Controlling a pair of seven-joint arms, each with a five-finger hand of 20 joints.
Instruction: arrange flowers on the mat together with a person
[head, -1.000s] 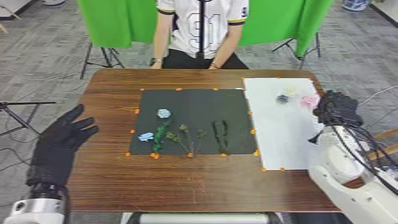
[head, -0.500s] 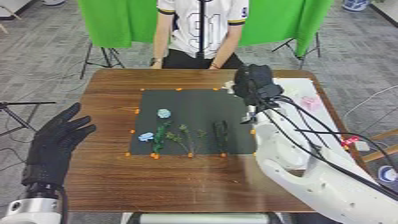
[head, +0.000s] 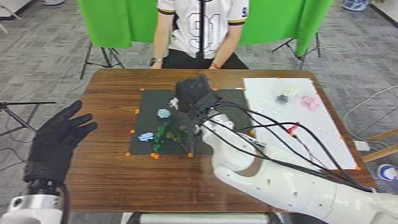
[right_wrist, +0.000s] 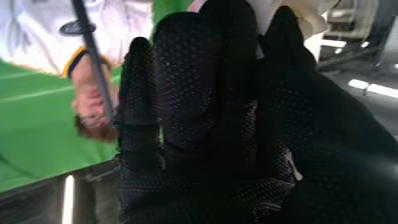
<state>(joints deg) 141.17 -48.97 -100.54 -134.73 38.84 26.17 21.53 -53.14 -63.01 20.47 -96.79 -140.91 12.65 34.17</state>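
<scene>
Right hand (head: 194, 93) has swung left over the dark mat (head: 153, 102), pinching a white flower (right_wrist: 311, 20).

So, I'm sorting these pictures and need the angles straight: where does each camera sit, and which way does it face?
Head view: on the robot's head, facing forward and down at the table and mat; both arms, left robot hand and right robot hand show.
Right wrist view: on the right wrist, looking along that hand's glove towards the green curtain.
Shared: the right robot hand, the pale flower at its fingers, the curtain.
</scene>
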